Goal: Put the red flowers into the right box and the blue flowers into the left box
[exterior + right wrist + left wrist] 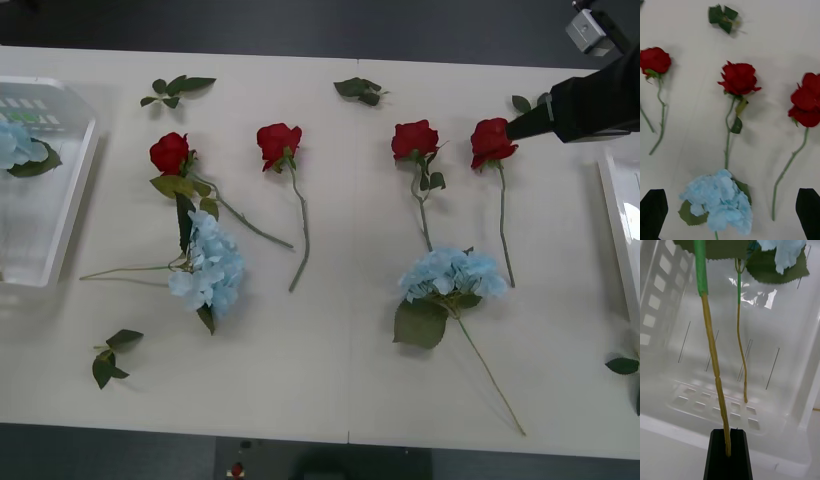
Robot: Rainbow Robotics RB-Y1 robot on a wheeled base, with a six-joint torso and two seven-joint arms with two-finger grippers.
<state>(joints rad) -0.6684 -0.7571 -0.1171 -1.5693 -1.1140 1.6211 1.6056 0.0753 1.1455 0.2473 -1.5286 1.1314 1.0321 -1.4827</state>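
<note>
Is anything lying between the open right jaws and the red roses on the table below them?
Nothing visible covers them. The right gripper hangs open above the middle deep-red rose; a fluffy pale-blue hydrangea cluster lies across that rose's stem end.

No text, label, brand, number or sign can be read anywhere in these views.
</note>
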